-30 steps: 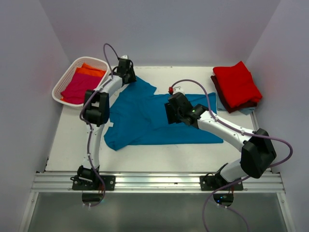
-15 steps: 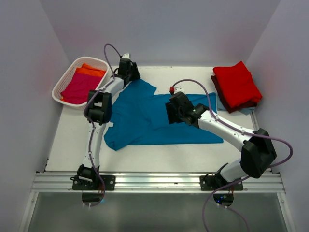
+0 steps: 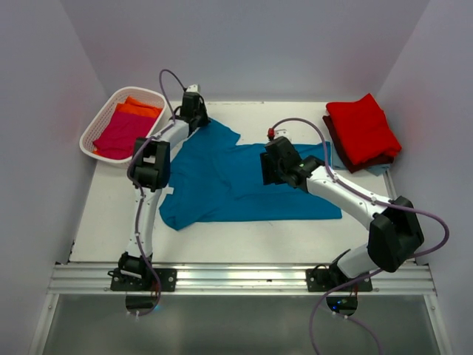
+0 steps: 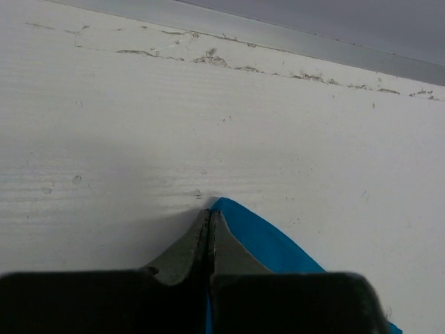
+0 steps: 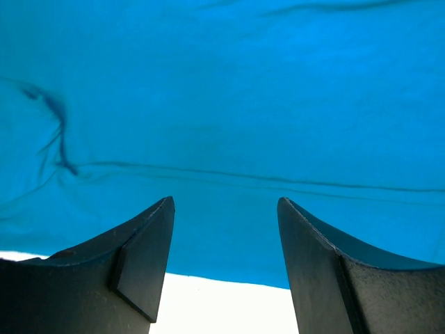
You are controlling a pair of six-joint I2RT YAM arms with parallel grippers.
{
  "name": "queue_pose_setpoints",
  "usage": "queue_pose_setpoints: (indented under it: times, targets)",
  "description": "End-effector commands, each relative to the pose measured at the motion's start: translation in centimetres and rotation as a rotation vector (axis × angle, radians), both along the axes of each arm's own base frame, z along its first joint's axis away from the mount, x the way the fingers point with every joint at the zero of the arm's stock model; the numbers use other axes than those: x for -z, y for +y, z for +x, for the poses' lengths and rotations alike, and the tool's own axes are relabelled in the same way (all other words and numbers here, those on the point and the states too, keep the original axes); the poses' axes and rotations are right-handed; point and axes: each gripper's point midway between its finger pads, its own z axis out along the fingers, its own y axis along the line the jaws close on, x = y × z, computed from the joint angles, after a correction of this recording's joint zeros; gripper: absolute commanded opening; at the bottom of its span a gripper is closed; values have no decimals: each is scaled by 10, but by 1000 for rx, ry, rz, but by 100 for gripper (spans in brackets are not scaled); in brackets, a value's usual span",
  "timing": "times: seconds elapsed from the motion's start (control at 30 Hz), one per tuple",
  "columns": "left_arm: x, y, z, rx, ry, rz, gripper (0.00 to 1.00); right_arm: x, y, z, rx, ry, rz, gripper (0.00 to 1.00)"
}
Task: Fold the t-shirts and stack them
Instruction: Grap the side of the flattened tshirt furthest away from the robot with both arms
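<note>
The teal blue t-shirt (image 3: pixel 222 181) lies spread on the white table. My left gripper (image 3: pixel 194 112) is at its far left corner and is shut on the cloth's edge. In the left wrist view (image 4: pixel 208 213) the teal corner (image 4: pixel 261 240) pokes out beside the closed fingers. My right gripper (image 3: pixel 275 161) hovers open over the shirt's upper middle. In the right wrist view (image 5: pixel 226 203) the shirt (image 5: pixel 222 97) fills the frame, with its edge and bare table between the jaws. A folded red t-shirt (image 3: pixel 362 129) lies on a maroon one (image 3: pixel 334 139) and a light blue one (image 3: pixel 378 170).
A white lattice basket (image 3: pixel 94 126) at the far left holds a magenta t-shirt (image 3: pixel 118 134) and an orange one (image 3: pixel 139 109). The folded stack is at the far right. Grey walls close in on three sides. An aluminium rail (image 3: pixel 236 277) runs along the near edge.
My right gripper has moved a little to the right and farther over the teal shirt. My left gripper has stayed at the far corner, and has now shut.
</note>
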Motion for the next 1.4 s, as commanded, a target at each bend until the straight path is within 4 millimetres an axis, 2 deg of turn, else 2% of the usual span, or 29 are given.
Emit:
queue_pose_setpoints:
  times: [0.0,0.07,0.1,0.13,0.17,0.2,0.23,0.27,0.3,0.33,0.37,0.4,0.43,0.47,0.5,0.6,0.8,0.9,1.0,1.2,1.3,1.37]
  targets:
    - [-13,21,-10,-23,12,57,0,-11,-20,23,121,-52,19,65]
    - [-24,25,-10,-30,-2,62,0,-8,-31,36,183,-54,23,65]
    - [-36,28,-11,-39,-18,65,0,-7,-45,46,229,-52,25,65]
    - [-44,30,-11,-44,-31,66,0,-4,-47,58,252,-47,24,66]
    - [-57,31,-13,-47,-49,64,0,-3,-63,68,303,-40,19,66]
    - [-65,32,-14,-50,-62,64,0,-3,-66,75,318,-36,19,70]
    - [-71,32,-15,-48,-75,62,0,-10,-69,90,338,-53,28,70]
    - [-76,33,-16,-50,-81,62,0,2,-81,100,367,-26,13,71]
    - [-87,34,-18,-51,-97,62,0,-5,-82,114,378,-41,25,73]
    - [-88,35,-19,-54,-96,66,0,-3,-86,123,393,-40,27,74]
    - [-94,38,-20,-64,-102,75,0,15,-97,131,419,0,6,74]
    - [-94,40,-22,-67,-98,80,0,4,-100,147,434,-23,16,75]
    - [-95,41,-23,-70,-96,87,0,7,-105,153,448,-14,11,75]
    - [-95,45,-25,-79,-94,95,0,22,-117,159,477,15,-10,75]
    - [-95,48,-26,-87,-93,99,0,18,-123,170,497,-3,-2,75]
    - [-94,58,-29,-104,-81,96,0,31,-147,191,563,7,1,75]
    - [-95,72,-29,-126,-74,88,0,46,-188,211,643,39,-17,75]
    - [-95,77,-31,-134,-64,84,0,52,-198,216,661,46,-13,75]
    - [-94,83,-32,-145,-60,81,0,63,-214,213,700,65,-39,75]
    - [-89,86,-34,-150,-48,71,0,82,-221,212,726,93,-28,75]
    - [-88,86,-34,-148,-46,70,0,92,-223,212,732,112,-21,71]
    - [-88,85,-34,-148,-46,69,0,96,-224,212,735,109,-15,64]
